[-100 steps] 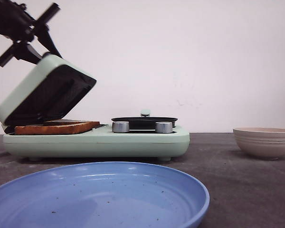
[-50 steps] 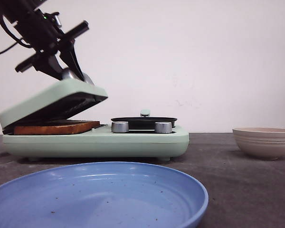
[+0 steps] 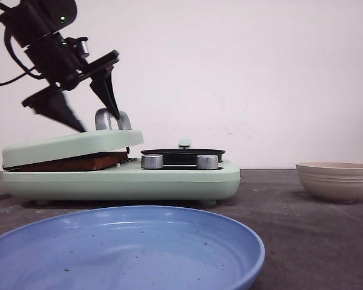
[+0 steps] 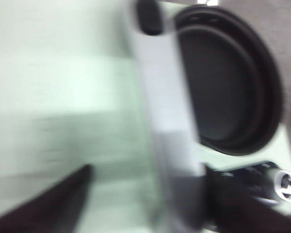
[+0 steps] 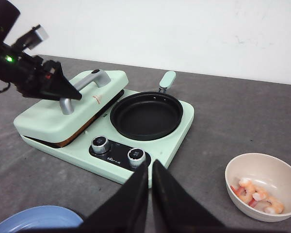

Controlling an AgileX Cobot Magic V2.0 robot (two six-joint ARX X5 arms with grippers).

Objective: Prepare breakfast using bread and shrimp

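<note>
- Left claw (image 3: 100,124): we record it above the mint-green breakfast maker (image 3: 169,178), its two dark fingers spread wide to either side of the silver handle (image 3: 109,119) on the press lid (image 3: 72,145); the fingers hold nothing.
- Press lid: directly beneath the left claw, lowered nearly flat, its front edge slightly raised.
- Bread (image 3: 78,162): we see a toasted brown edge under the lid, below the left claw; the right wrist view shows the same brown strip (image 5: 72,141) along the lid's lower edge.
- Round black pan (image 5: 146,115): just beside the lid, on the far side of the handle from the left claw's arm; two silver knobs (image 3: 152,161) sit on the front of the maker beneath it.
- Left wrist view: blurred; we make out the pan (image 4: 233,87) and the pale lid.
- Right claw (image 5: 149,187): its fingers are pressed together, empty, raised well back from the maker.
- Shrimp (image 5: 254,194): orange-pink pieces lying in the beige bowl (image 5: 242,167), on the grey table (image 5: 223,121) near the right claw, well apart from the left one.
- Blue plate (image 3: 124,248): nearest the front camera, in front of the maker.
</note>
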